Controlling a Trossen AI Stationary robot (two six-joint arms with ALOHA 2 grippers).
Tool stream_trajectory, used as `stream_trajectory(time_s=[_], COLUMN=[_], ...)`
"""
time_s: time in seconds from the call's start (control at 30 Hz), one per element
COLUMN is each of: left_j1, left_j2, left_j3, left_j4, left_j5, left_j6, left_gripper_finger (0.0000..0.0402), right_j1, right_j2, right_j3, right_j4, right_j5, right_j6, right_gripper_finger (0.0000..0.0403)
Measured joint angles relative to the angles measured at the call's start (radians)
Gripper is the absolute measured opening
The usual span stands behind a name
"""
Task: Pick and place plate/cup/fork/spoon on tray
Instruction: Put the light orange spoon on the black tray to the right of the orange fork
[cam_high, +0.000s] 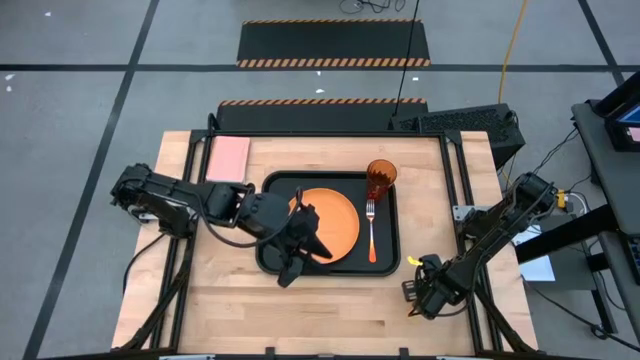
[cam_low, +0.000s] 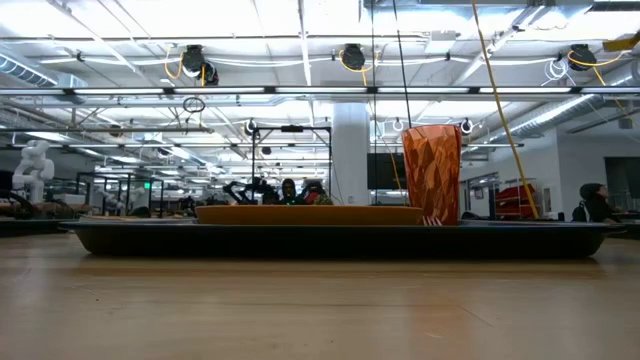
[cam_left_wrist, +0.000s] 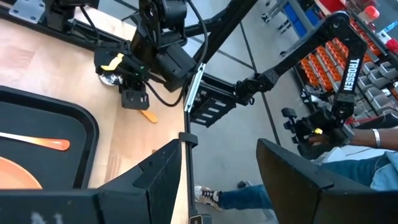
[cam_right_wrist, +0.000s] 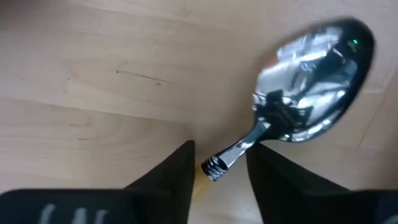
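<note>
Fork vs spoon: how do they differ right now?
The fork lies on the tray, right of the plate; the spoon lies on the bare table, off the tray. The fork lies free, with no tool at it; the right tool has its fingers either side of the spoon's neck. The fork ends in tines, the spoon in a round shiny bowl. Both have silver heads and lie flat.

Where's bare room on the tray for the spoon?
Narrow free strip on the tray right of the fork, along its right rim below the cup. The plate fills the centre; the left gripper crowds the tray's near-left corner. The right gripper straddles the spoon on bare table beside the tray's near-right corner.
</note>
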Motion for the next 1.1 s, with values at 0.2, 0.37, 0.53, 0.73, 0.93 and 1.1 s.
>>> stream_trajectory(time_s=[0.2,0.37,0.53,0.73,0.93,1.1], left_j1=[0.004,0.012,0.035,0.057,0.072,0.084], left_j2=[0.0,0.0,0.0,0.0,0.0,0.0], left_j3=[0.0,0.0,0.0,0.0,-0.006,-0.015], left_j4=[0.004,0.004,0.005,0.005,0.006,0.002], left_j5=[-0.001,-0.006,-0.028,-0.029,-0.038,-0.05], left_j6=[0.004,0.019,0.018,0.017,0.02,-0.009], left_gripper_finger=[0.0211,0.0211,0.0211,0.0211,0.0211,0.0211], right_j1=[-0.002,0.006,0.012,0.018,0.017,0.016], right_j2=[0.0,-0.003,-0.004,-0.042,-0.134,-0.206], right_j3=[-0.001,-0.003,-0.004,-0.006,-0.004,-0.003], right_j4=[0.006,0.041,0.094,0.11,0.149,0.171], right_j5=[0.009,0.012,0.023,0.033,0.078,0.091], right_j6=[-0.004,-0.012,-0.016,-0.044,-0.152,-0.26], right_gripper_finger=[0.0079,0.0043,0.0019,0.0026,0.0021,0.0021])
